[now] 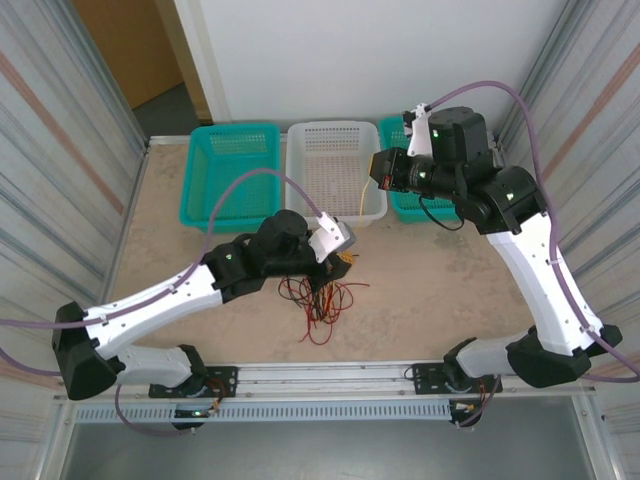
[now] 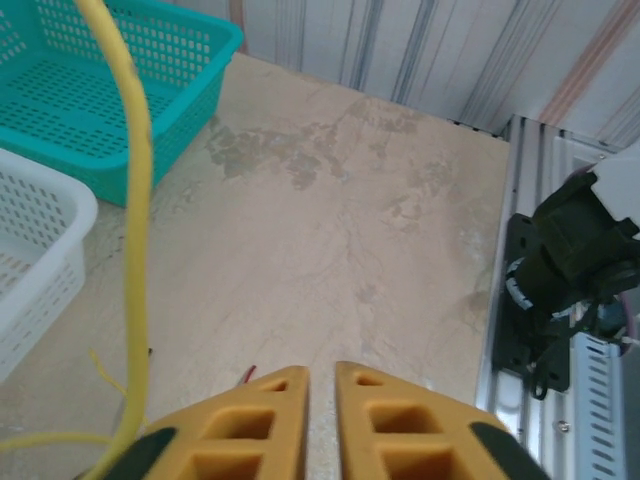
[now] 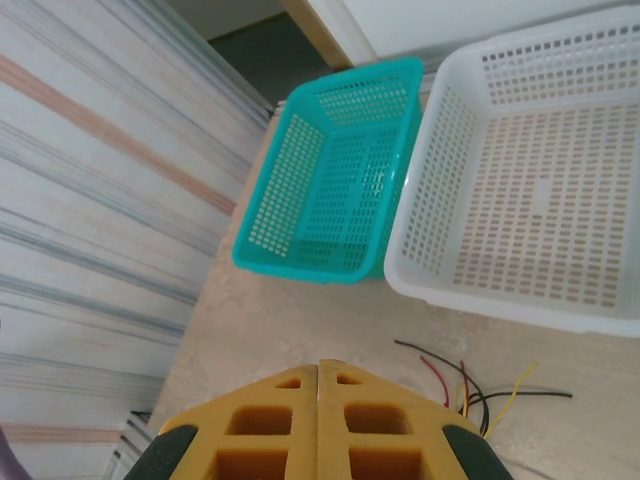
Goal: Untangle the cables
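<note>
The cables (image 1: 322, 297) lie as a red, black and yellow tangle on the table in front of the baskets. My left gripper (image 1: 345, 262) sits at the tangle's top edge. Its yellow fingers (image 2: 250, 420) are closed to a narrow slit (image 2: 320, 368), and a red tip (image 2: 247, 374) pokes out beneath them. The spot where they pinch is hidden. A yellow cable (image 2: 138, 200) rises past the left finger, up toward my right gripper (image 1: 374, 170). The right gripper is raised over the white basket and shut (image 3: 318, 362). Loose cable ends (image 3: 470, 385) lie below it.
Three baskets line the far edge: a teal one (image 1: 236, 130) at left, a white one (image 1: 335, 127) in the middle, and another teal one (image 1: 400, 195) partly behind the right arm. A metal rail (image 1: 330, 378) runs along the near edge. Corrugated walls close both sides.
</note>
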